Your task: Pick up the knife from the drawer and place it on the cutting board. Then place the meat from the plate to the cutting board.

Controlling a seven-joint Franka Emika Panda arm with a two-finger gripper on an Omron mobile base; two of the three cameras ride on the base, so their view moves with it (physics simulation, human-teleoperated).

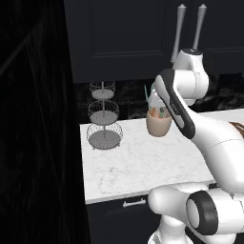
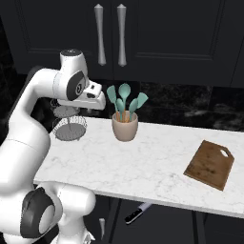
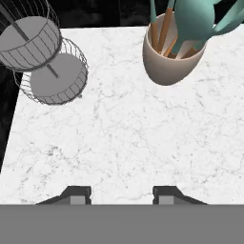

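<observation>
Hovering empty above the white tabletop (image 3: 124, 138), the claw (image 3: 122, 193) stands narrow; the knife (image 2: 138, 213) lies lower centre under the tabletop edge, so descend there and open first.

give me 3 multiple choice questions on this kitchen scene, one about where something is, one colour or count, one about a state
1. Where is the knife?
A. on the cutting board
B. below the counter edge, in the drawer
C. in the utensil pot

2. What colour are the utensil heads in the pot?
A. red
B. teal
C. yellow

3. What lies on the cutting board?
A. nothing
B. the knife
C. a spoon

Answers:
1 B, the right base view shows its black handle and pale blade under the counter edge.
2 B, the heads above the rim are teal.
3 A, the board's brown top is bare.
</observation>
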